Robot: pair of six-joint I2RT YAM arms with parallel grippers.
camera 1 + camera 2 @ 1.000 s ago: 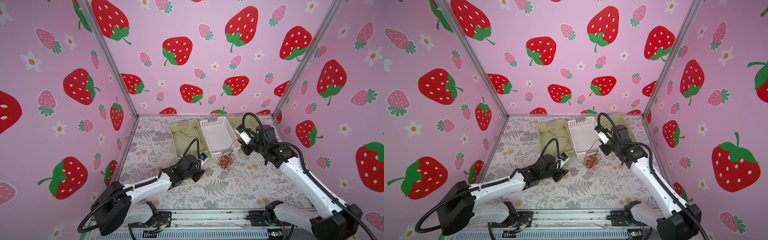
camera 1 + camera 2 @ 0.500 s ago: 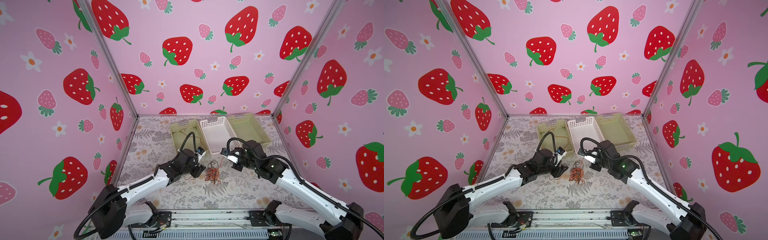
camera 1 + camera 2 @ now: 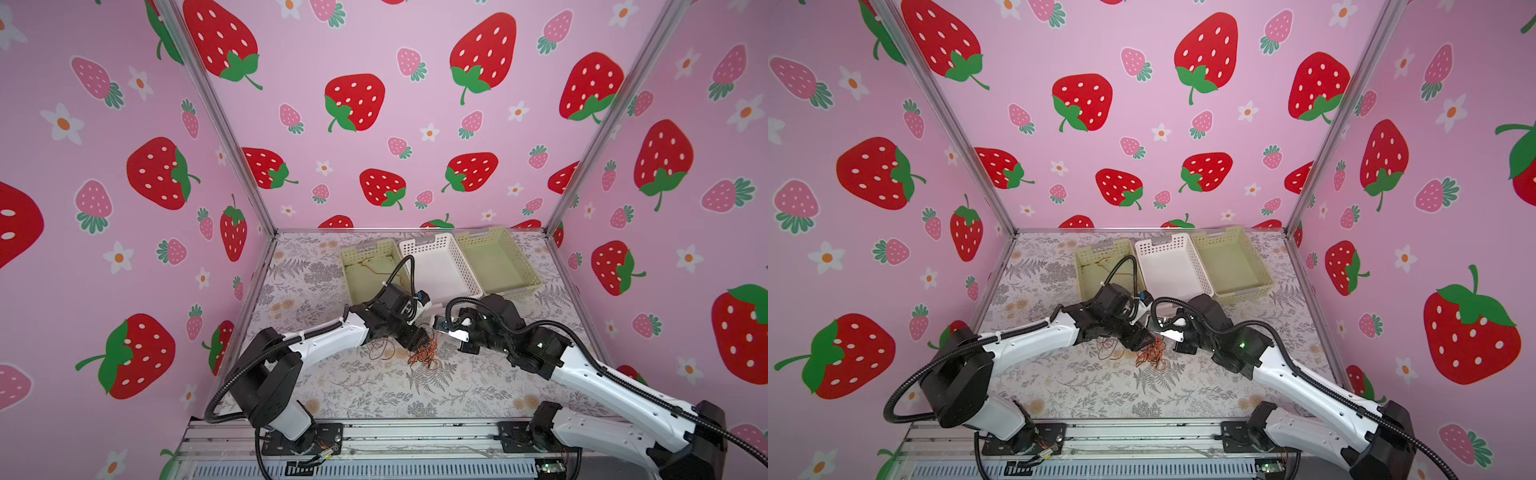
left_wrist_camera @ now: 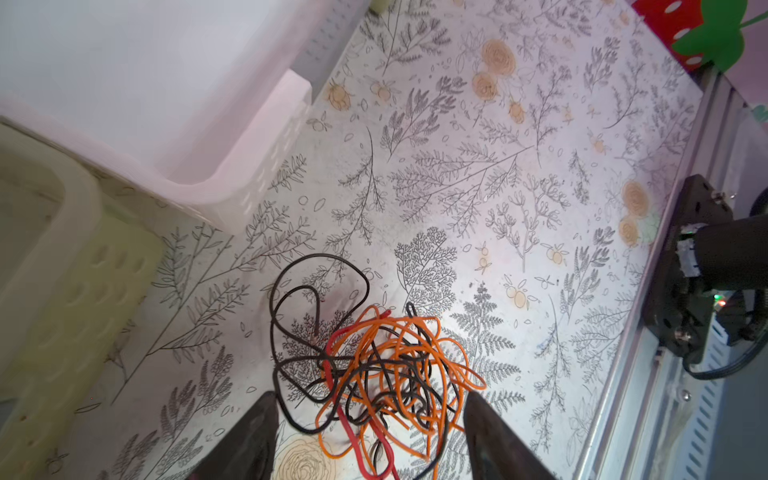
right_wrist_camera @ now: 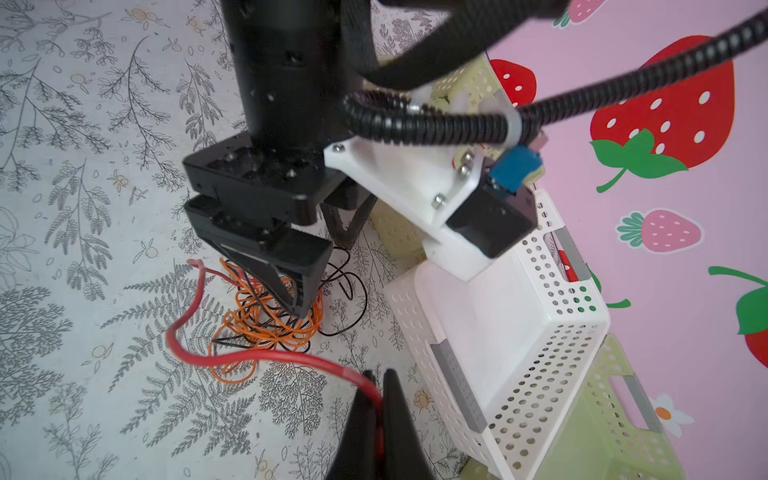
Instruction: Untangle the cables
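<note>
Red cable [image 5: 266, 356] pinched in right end effector [image 5: 379, 376] — left end effector [image 4: 369, 397] now wider, spread over tangle [image 4: 395, 357].

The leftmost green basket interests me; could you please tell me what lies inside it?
A thin brownish-orange cable curls across the floor of the leftmost green basket. The left arm and its black hose cover the basket's near right corner, so that part cannot be seen.
</note>
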